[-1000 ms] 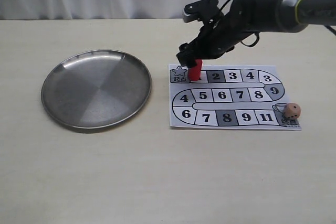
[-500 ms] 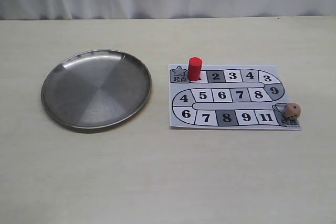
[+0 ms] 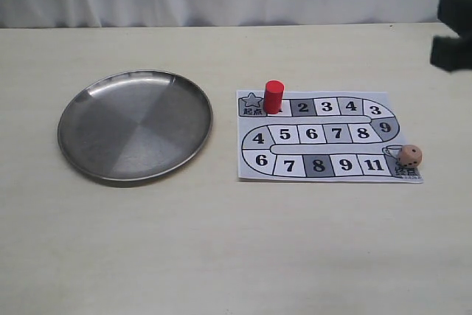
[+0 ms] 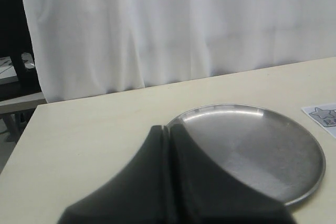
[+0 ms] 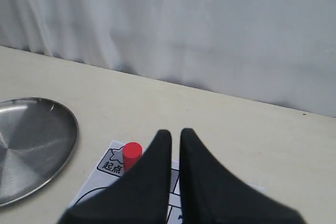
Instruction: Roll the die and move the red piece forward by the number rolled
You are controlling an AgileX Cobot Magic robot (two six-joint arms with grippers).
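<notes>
The red piece (image 3: 273, 97) stands upright on the paper board (image 3: 312, 133), on the first square beside the star start square. It shows in the right wrist view too, the red piece (image 5: 132, 153) partly behind a finger. The die (image 3: 411, 156) rests on the board's near right corner, on the end square. My right gripper (image 3: 451, 31) is a dark blur at the exterior view's right edge, away from the board. The right gripper (image 5: 175, 132) has its jaws a narrow slit apart, holding nothing. My left gripper (image 4: 167, 128) is shut and empty; the exterior view does not show it.
A round steel plate (image 3: 135, 125) lies left of the board, empty. In the left wrist view the plate (image 4: 262, 145) sits just beyond the fingertips, with a board corner (image 4: 321, 115) at the edge. White curtain runs along the table's far side.
One second ago my right gripper was down around the red piece on the first square. It let go, rose out of view, and now hangs at the right edge. Piece and die have not moved.
</notes>
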